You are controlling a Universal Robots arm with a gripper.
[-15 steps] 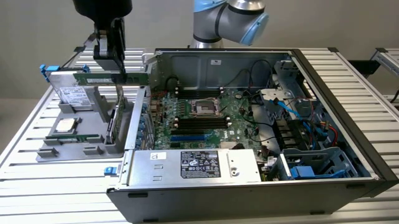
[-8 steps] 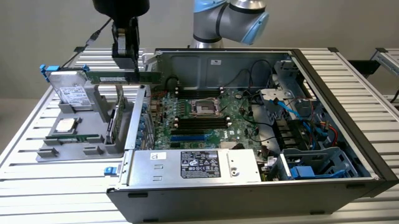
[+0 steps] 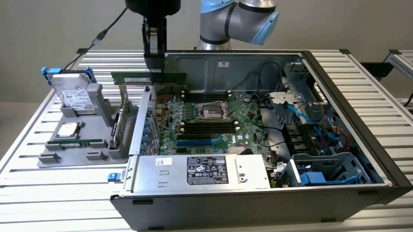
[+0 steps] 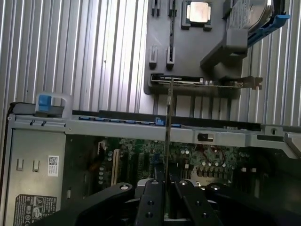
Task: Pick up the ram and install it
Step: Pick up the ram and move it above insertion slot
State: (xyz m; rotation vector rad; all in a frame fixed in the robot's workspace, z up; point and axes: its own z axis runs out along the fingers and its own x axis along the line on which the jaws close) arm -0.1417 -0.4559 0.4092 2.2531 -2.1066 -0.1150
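pincer [image 3: 154,70] clamped on the long thin green ram stick [image 3: 132,77], gripped mid-length so it hangs level, edge down for a slot. below me: open black metal computer case [image 3: 361,121], green motherboard [image 3: 219,123].

Table [image 3: 38,193]: slatted metal, carrying everything.
Computer case [image 3: 258,208]: open-topped, motherboard [image 3: 213,123] inside.
Power supply [image 3: 203,170]: silver box, 1 black label, against the case's near wall.
Parts holder [image 3: 71,150]: grey, beside the case at the exterior view's left.
Holder contents: 1 hard drive [image 3: 72,96], tilted; 1 processor chip [image 3: 67,129], flat; 1 expansion card [image 3: 118,123], on edge.
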